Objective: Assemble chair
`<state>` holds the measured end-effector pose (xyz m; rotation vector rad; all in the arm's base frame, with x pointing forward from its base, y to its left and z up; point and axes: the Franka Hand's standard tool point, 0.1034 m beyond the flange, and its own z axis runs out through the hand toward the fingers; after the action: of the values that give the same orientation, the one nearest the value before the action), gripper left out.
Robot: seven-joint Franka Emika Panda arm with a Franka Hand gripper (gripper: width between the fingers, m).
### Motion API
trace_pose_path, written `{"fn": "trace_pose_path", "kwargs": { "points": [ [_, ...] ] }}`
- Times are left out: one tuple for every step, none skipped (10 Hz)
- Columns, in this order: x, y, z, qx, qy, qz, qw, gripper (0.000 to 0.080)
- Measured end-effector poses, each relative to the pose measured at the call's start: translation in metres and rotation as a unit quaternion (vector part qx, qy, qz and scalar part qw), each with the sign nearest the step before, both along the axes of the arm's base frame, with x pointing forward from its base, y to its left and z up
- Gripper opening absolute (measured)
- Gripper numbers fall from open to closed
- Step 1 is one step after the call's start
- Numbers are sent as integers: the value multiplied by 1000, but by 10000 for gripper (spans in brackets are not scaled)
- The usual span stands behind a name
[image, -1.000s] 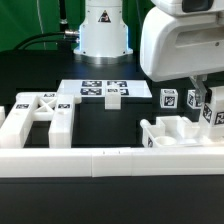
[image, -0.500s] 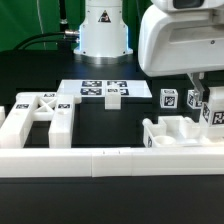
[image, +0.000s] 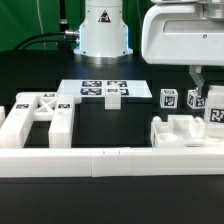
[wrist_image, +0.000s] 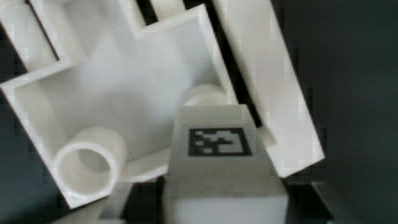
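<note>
Chair frame (image: 40, 115) is lying on the worktop (image: 112, 124) at the exterior view's left; seat piece (image: 180, 132) is sitting right, fingers (image: 201, 82) pinching its tagged bar (wrist_image: 217, 140). Plastic is looking rigid, light, slick: gripping flat faces seems safest.

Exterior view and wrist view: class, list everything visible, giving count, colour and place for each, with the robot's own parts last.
table: one, black, under everything.
border rail: one, white, along the front.
marker board: one, white with black tags, centre back.
cross-braced frame: one, white, exterior view's left.
seat panel: one, white, exterior view's right, behind the border rail.
small tagged blocks: two, white, behind the seat panel.
small plain block: one, white, by the marker board's front edge.
tagged bar: one, white, held over the seat panel.
robot base: one, white, back centre.
gripper: one, dark fingers, shut on the tagged bar.
</note>
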<state>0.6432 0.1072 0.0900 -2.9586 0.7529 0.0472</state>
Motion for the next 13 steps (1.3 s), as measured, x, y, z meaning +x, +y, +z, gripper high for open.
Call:
{"fn": "trace_pose_path", "kwargs": {
  "points": [
    [-1, 3, 0, 3, 6, -55, 998, 285],
    [0, 5, 0, 8, 7, -84, 996, 285],
    [1, 7, -1, 13, 8, -136, 991, 285],
    [1, 8, -1, 13, 11, -175, 984, 285],
    [2, 10, -1, 13, 12, -224, 974, 285],
    [2, 10, -1, 14, 15, -261, 965, 285],
    [2, 11, 0, 16, 18, -280, 960, 285],
    [2, 11, 0, 18, 21, -302, 953, 286],
    [2, 12, 0, 18, 20, -286, 958, 286],
    [2, 12, 0, 18, 16, -254, 967, 464],
    [2, 13, 0, 18, 15, -243, 970, 602],
    [1, 14, 0, 19, 15, -241, 970, 602],
    [2, 14, 0, 18, 8, -185, 983, 641]
  ]
}}
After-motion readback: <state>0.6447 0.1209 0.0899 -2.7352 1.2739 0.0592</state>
